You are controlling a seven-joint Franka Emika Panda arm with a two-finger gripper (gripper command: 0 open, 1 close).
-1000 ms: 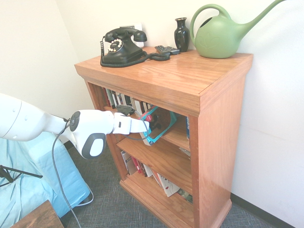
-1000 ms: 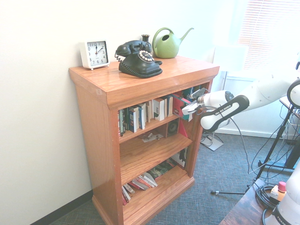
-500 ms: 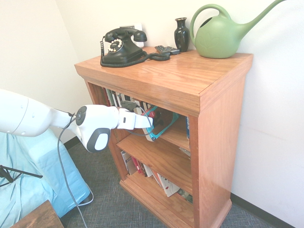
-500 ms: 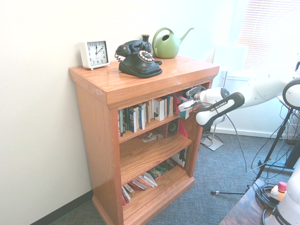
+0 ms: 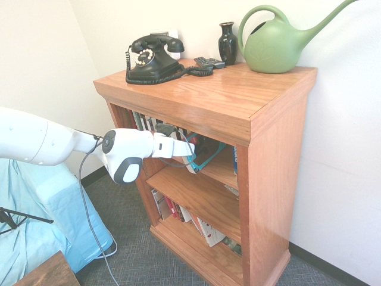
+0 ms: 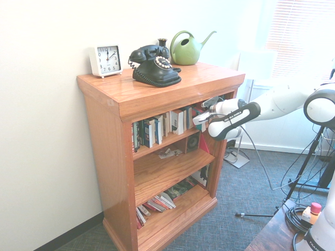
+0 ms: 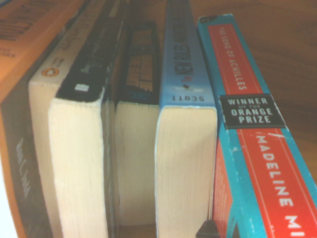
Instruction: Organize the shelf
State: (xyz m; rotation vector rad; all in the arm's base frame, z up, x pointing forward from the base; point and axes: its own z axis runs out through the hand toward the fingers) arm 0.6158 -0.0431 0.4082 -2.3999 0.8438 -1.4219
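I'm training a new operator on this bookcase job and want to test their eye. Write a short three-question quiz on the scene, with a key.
1. True or false: the watering can stands on the middle inner level of the bookcase.
2. Multiple choice: in the second exterior view, what stands on the top nearest the white clock?
a) the remote
b) the telephone
c) the vase
3. Fill in the blank: in the wrist view, the blue-and-red book has a black label reading "Winner of the Orange ____".

Key: 1 false; 2 b; 3 Prize
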